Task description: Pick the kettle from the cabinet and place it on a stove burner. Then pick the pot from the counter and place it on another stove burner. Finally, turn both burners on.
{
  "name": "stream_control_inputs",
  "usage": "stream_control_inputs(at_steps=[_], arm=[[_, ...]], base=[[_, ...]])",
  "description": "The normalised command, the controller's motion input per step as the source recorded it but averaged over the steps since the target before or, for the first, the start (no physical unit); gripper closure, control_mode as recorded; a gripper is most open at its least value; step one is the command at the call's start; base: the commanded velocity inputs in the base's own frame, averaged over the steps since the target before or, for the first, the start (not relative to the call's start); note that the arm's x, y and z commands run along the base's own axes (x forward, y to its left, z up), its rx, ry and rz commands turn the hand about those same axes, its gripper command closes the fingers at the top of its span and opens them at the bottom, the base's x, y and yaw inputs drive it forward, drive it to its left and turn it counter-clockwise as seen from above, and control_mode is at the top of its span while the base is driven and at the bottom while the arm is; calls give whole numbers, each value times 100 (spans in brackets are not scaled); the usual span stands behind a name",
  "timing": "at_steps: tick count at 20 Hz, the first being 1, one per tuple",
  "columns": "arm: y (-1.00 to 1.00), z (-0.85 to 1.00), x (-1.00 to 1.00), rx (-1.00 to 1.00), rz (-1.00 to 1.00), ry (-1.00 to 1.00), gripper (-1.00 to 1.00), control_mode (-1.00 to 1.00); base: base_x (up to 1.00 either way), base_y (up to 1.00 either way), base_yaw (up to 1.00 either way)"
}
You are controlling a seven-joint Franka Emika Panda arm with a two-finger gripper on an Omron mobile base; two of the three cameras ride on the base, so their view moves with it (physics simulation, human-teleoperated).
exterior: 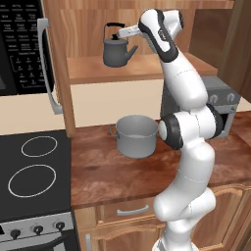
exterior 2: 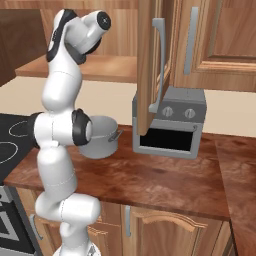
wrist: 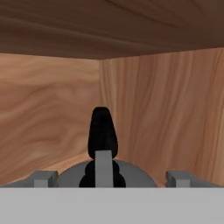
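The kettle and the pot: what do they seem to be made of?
The kettle looks like dark grey metal with a matte finish; its arched handle is black, perhaps plastic. The pot looks like lighter grey steel with a dull sheen, its plain straight walls suggesting this. Being a rendered scene, both materials are only a guess.

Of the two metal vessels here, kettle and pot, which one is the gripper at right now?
The kettle, the small dark spouted one on the cabinet shelf. The open gripper is at its arched handle. The wide grey pot sits below on the counter, beside the arm's elbow.

arm raised high, wrist level, fingers point(wrist: 41, 178) spread wide
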Motion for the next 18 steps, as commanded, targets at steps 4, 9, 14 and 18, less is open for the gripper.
stream_control_inputs(at_steps=[4, 9, 14, 18], arm=[[3, -2, 4, 0, 4, 2, 100, -100], [3, -3, 0, 0, 0, 3, 100, -100], [1, -5, 0, 0, 0, 1, 100, -100], [0, -1, 0, 0, 0, 1, 100, -100]], base=[[0, 0, 0], [0, 0, 0], [0, 0, 0], [0, 0, 0]])
